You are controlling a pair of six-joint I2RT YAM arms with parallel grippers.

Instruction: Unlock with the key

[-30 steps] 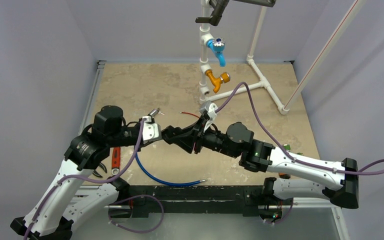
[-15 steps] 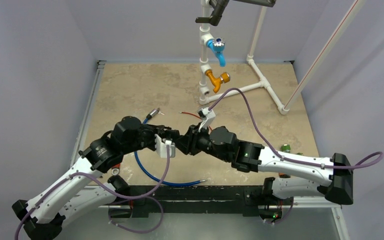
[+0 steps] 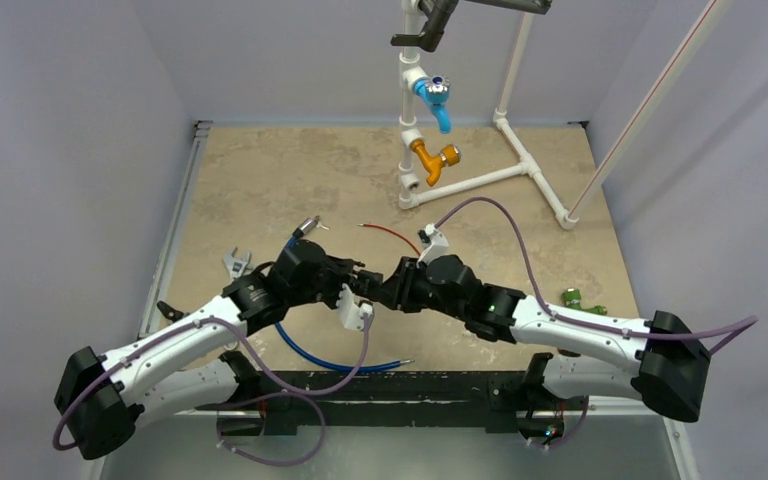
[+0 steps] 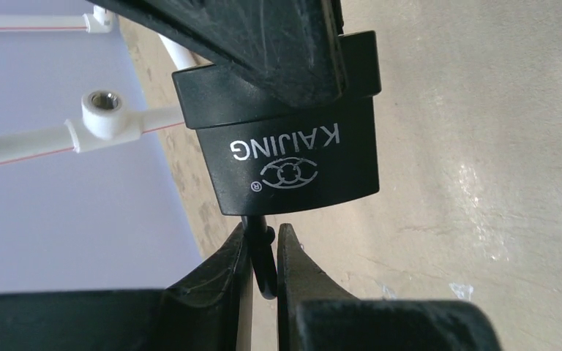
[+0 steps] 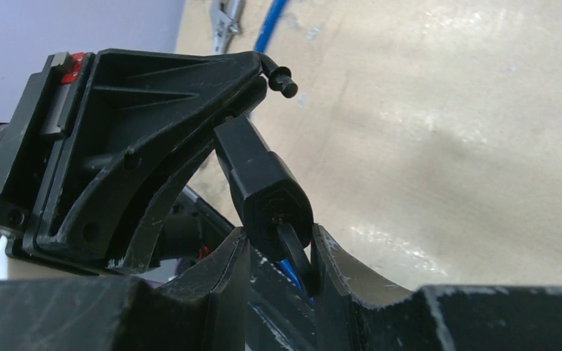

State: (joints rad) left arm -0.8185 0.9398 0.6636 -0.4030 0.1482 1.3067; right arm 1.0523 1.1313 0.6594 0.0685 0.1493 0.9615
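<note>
A black padlock [image 4: 285, 161] marked KAIJING hangs above the table where the two arms meet [image 3: 381, 289]. My right gripper [image 5: 278, 238] is shut on the padlock's [image 5: 260, 179] far end; its fingers [image 4: 263, 44] cover the top of the lock in the left wrist view. My left gripper [image 4: 263, 230] is shut on the thin black shackle of the lock. The left gripper's fingers [image 5: 154, 131] reach the lock from the left in the right wrist view. The key's blade is hidden.
A blue hose [image 3: 305, 355] curves across the table under the left arm, with a wrench [image 3: 235, 265] left of it and a red wire [image 3: 390, 235] behind. A white pipe frame [image 3: 520, 170] with a blue tap [image 3: 435, 98] and an orange tap [image 3: 432, 158] stands at the back. A green object [image 3: 572, 297] lies right.
Both grippers, still joined at the lock, have shifted right and toward the near edge. The left arm has stretched out lower and the right arm has drawn back.
</note>
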